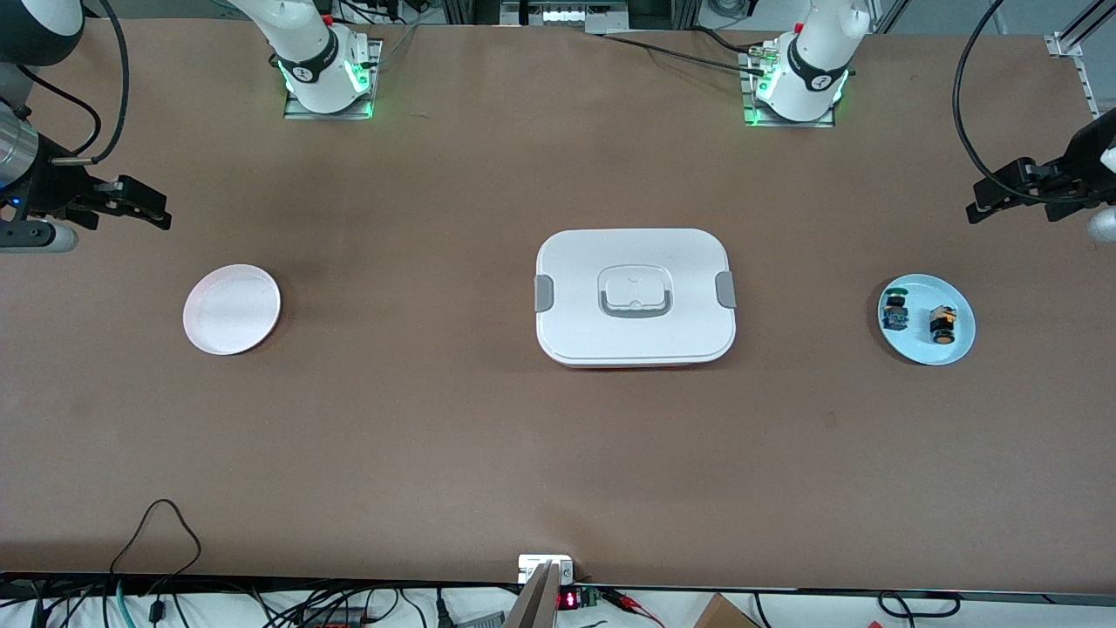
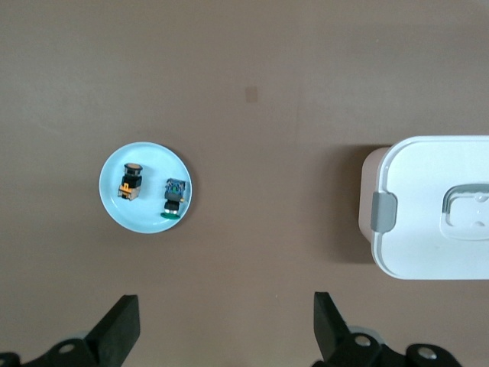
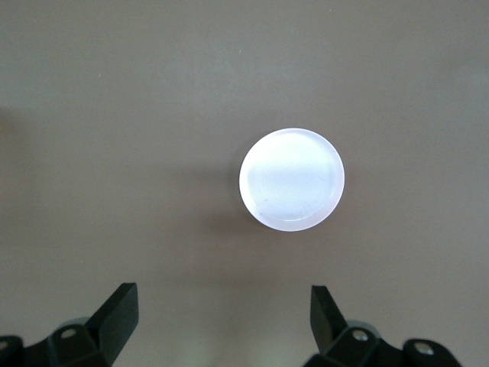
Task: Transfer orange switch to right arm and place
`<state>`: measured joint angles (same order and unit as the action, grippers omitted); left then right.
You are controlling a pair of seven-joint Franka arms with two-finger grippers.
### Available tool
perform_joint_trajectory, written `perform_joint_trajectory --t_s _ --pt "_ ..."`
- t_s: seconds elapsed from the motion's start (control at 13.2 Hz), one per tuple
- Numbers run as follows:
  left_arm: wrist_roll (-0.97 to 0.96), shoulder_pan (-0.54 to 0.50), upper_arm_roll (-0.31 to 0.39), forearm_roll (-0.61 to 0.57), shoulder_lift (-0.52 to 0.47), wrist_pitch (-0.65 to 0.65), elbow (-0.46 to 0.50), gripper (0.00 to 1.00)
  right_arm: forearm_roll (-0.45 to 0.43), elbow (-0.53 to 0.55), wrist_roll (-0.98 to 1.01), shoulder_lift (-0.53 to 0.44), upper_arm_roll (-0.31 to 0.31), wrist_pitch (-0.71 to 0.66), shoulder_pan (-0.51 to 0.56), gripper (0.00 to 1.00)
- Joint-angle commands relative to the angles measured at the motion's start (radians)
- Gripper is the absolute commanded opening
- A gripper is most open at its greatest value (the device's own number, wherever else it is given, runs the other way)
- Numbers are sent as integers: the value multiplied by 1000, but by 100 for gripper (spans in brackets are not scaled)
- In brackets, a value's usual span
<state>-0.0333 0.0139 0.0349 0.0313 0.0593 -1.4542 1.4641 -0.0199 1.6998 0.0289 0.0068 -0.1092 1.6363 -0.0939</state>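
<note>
The orange switch (image 1: pixel 942 323) (image 2: pixel 130 183) lies on a light blue plate (image 1: pixel 924 351) (image 2: pixel 150 156) at the left arm's end of the table. It has a black body with an orange block. A green-capped switch (image 1: pixel 894 310) (image 2: pixel 174 199) lies beside it on the same plate. My left gripper (image 1: pixel 976 199) (image 2: pixel 227 321) hangs open and empty over bare table close to that plate, touching nothing. My right gripper (image 1: pixel 162 209) (image 3: pixel 224 313) is open and empty too, over the table near an empty pale pink plate (image 1: pixel 232 310) (image 3: pixel 292 180) at the right arm's end.
A white lidded box (image 1: pixel 635 296) (image 2: pixel 435 214) with grey clips and a handle sits in the middle of the table between the two plates. Cables and small electronics line the table edge nearest the front camera.
</note>
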Motion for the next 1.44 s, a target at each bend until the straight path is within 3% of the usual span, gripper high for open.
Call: perform_joint_trajectory --t_s 0.0,0.3,0.61,1.13,1.36 --pt "0 -2 -3 -27 8 41 8 100 -14 -9 -6 -4 3 -10 -1 100" --pt "30 -28 -4 -27 1 17 140 100 -14 -9 -7 -2 5 -10 -1 100" --pt "321 -120 -6 -25 -6 -191 330 100 -14 -8 -7 -2 5 -10 -1 100" --pt "1012 -207 -6 -105 125 -308 383 100 -14 -11 -6 1 5 -10 -1 100" --pt "1359 -268 -7 -96 200 -423 383 100 -14 -12 -7 -7 5 -10 -1 100"
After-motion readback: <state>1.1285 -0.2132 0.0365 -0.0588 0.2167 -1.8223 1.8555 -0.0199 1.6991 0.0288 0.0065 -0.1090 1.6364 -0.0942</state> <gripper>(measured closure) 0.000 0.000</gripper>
